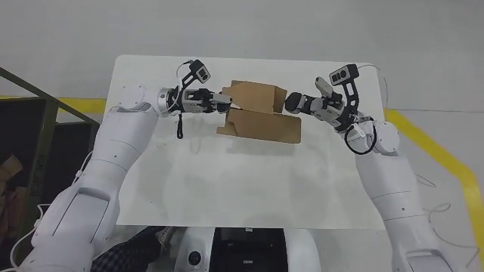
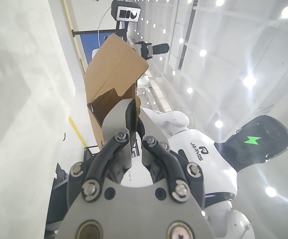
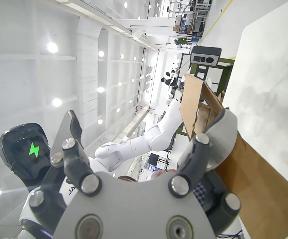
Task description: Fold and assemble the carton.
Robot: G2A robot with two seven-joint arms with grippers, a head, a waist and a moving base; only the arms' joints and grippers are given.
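Carton [image 1: 257, 109] is noted half-opened at the far middle of the surface [image 1: 227, 189]. Left claw [image 2: 134, 115] is pinched tight on a thin wall edge; right claw [image 3: 146, 118] is spread wide, one finger laid against the opposite end, nothing gripped. Cardboard is judged light, stiff in panels, weak at creases, best taken by edges near folds; bottom flaps are hidden.
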